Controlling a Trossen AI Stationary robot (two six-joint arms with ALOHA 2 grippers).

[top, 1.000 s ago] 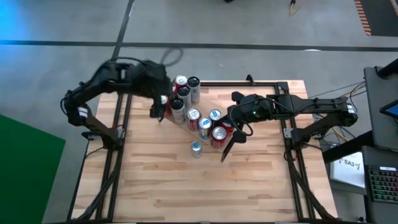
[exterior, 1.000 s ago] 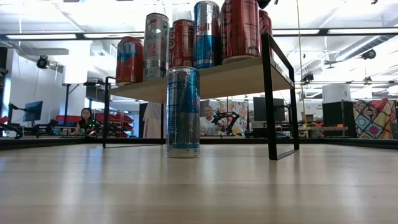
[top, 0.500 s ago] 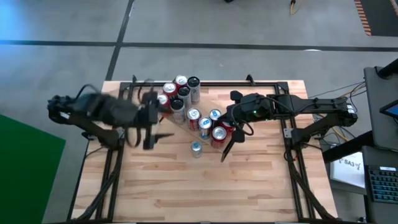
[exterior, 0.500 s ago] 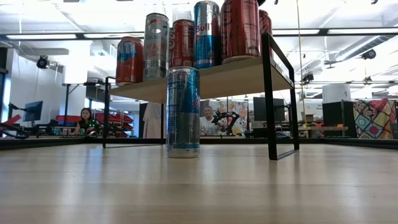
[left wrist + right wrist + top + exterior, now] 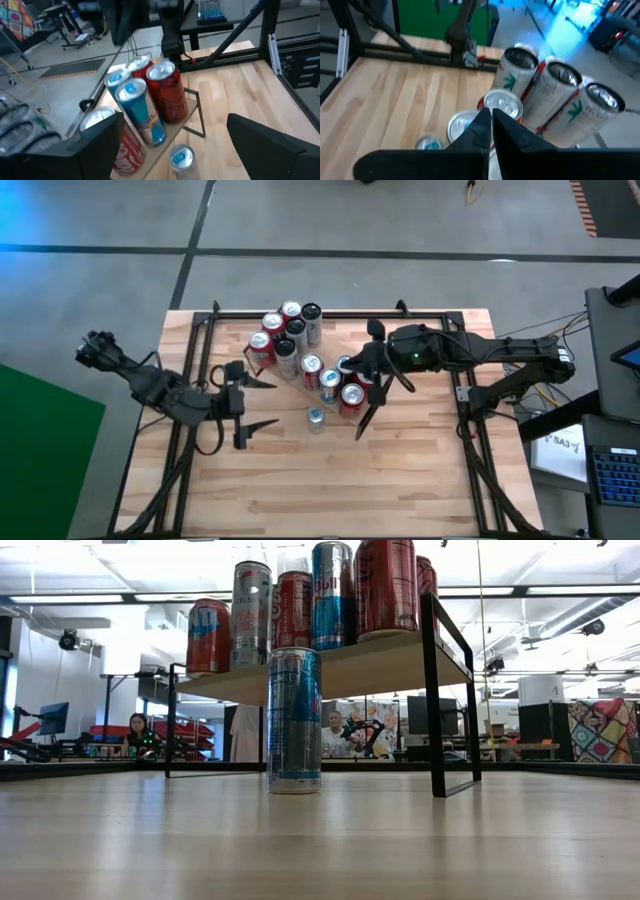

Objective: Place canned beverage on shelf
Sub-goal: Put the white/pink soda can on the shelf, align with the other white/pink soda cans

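Note:
The shelf (image 5: pixel 352 402) stands slantwise at the table's far middle, with several cans (image 5: pixel 288 330) upright on its plank (image 5: pixel 380 658). One silver-and-blue can (image 5: pixel 316 418) stands on its base on the tabletop, just near of the shelf (image 5: pixel 294 720). My left gripper (image 5: pixel 274 403) hangs open left of this can, its fingers pointing toward the table's right. My right gripper (image 5: pixel 360 430) is shut and empty, slanting down over the shelf's right end. In the right wrist view the loose can's top (image 5: pixel 430 143) shows beside the shut fingers (image 5: pixel 490 120).
Black frame rails (image 5: pixel 190 380) run along the table's left and right sides (image 5: pixel 462 395). Bare wooden tabletop (image 5: pixel 330 480) stretches toward the near edge. People sit at desks in the room beyond the table (image 5: pixel 138 732).
My left gripper has swung away from the shelf's far-left cans toward the table's near edge, sinking and turning until its open fingers point right at the loose can. My right hand has tipped up slightly. No can has moved.

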